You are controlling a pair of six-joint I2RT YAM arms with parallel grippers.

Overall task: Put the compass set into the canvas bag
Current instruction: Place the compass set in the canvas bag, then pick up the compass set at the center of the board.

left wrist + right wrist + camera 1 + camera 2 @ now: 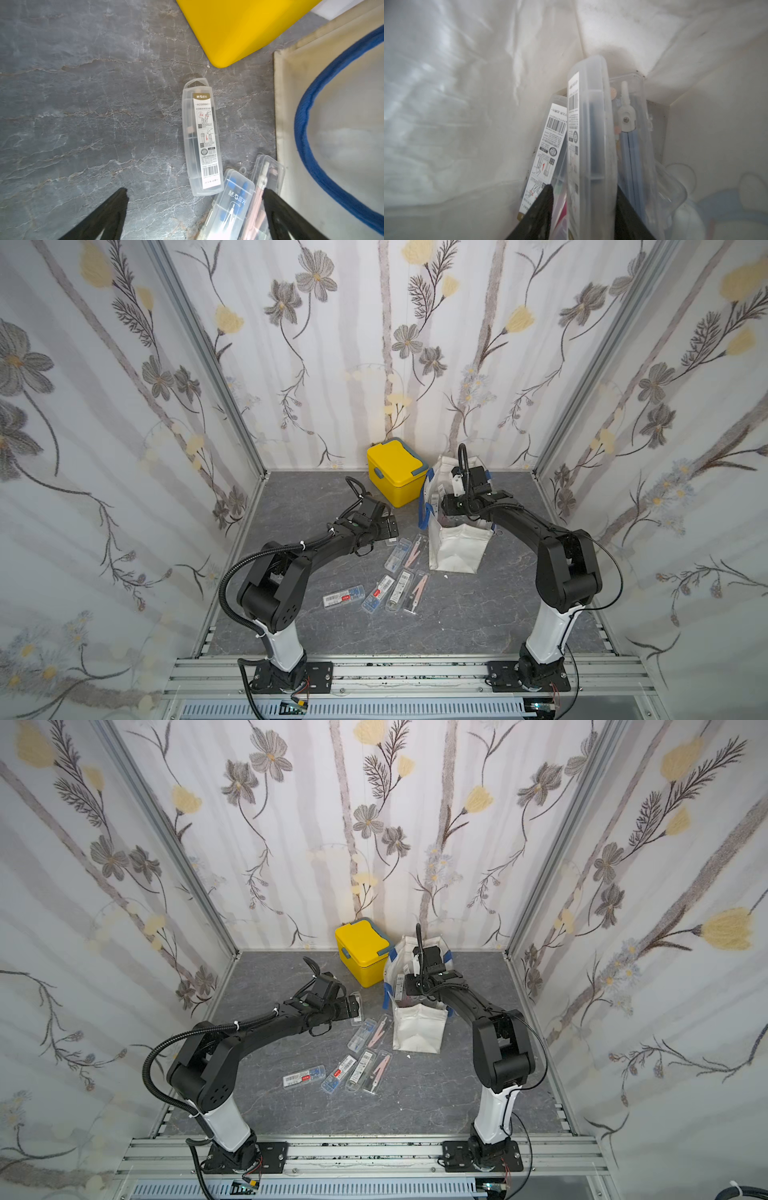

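While the right arm bends over the canvas bag (457,547), its right claw (584,187) is sunk deep inside the fabric. The right wrist view shows a clear compass set (591,145) standing on end between the black fingers. One finger (544,203) stands off from the case with a gap, so the claw looks loosely parted rather than pinching. Two other cases lean in the bag beside it: a labelled case (548,145) on one side and a blue-legged compass case (631,135) on the other.

The bag stands upright at the back of the desk (478,614), just beside the yellow box (395,477), which has its lid on. The left claw (195,190) hangs over the desk spread wide, holding nothing. A frosted case (200,137) lies flat just ahead of its fingers, in front of the box and to the left of the bag. More loose cases (399,590) lie scattered across the middle of the desk, some touching.
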